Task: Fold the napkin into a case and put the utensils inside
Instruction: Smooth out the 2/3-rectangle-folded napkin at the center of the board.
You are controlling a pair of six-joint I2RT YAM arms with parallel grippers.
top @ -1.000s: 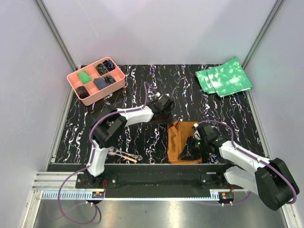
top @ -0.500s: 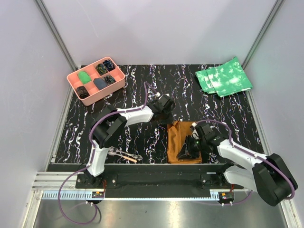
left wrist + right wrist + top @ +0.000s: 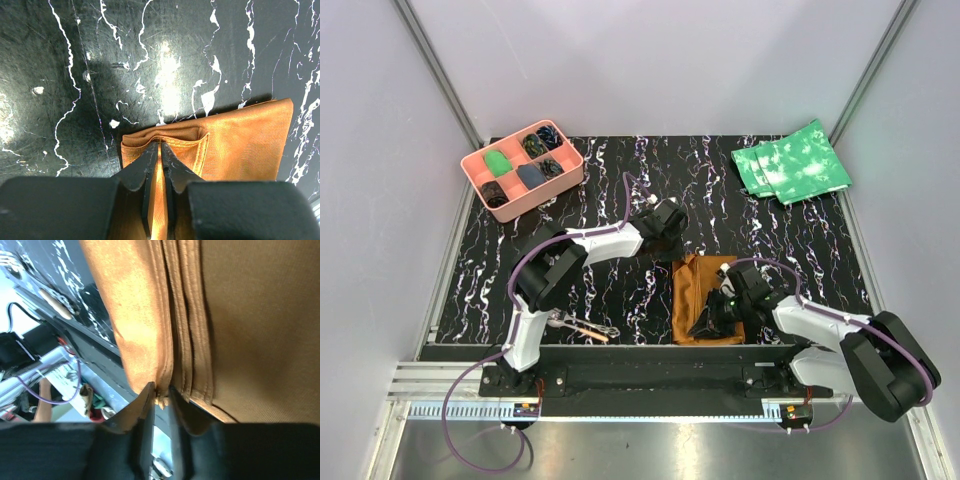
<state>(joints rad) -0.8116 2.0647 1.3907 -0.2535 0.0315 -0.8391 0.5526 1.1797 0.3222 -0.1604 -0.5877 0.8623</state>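
Napkin (image 3: 698, 298), folded into layers, is laid by the table's (image 3: 710, 190) near edge, right of centre. At the left, the utensils (image 3: 582, 327) are seen on open tabletop beside that same edge. The napkin's far folded edge is pinched tight by the left gripper (image 3: 160, 150). Its near hem is clamped by the right gripper (image 3: 160, 392). Bare tabletop is seen beyond.
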